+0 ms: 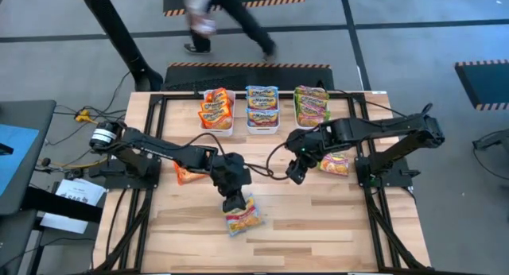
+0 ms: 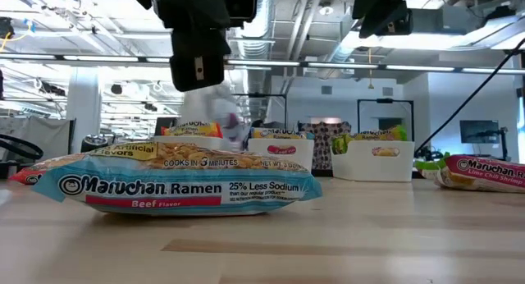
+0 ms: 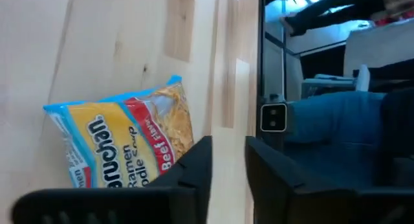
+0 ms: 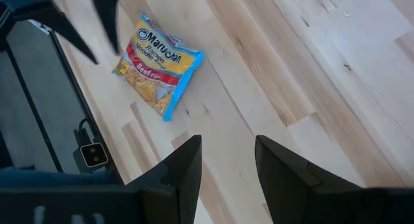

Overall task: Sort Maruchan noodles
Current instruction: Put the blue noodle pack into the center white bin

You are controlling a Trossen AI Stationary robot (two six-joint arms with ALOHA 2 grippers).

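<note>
High view shows the left gripper point(image 1: 233, 202) slightly parted and empty, just above the blue beef packet point(image 1: 242, 216) lying near the worktop's point(image 1: 318, 227) front edge; right gripper point(image 1: 295, 173) hangs open, empty.

A blurred person point(image 1: 227, 17) walks beyond the table.

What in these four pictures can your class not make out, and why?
- Orange packet, high view: mostly hidden under the left arm, print unreadable.
- Packets in the three white bins, high view: flavour text too small.
- Person, high view: blurred and cut off by the top edge.
- Pink packet, low view: cut off by the right edge.
</note>
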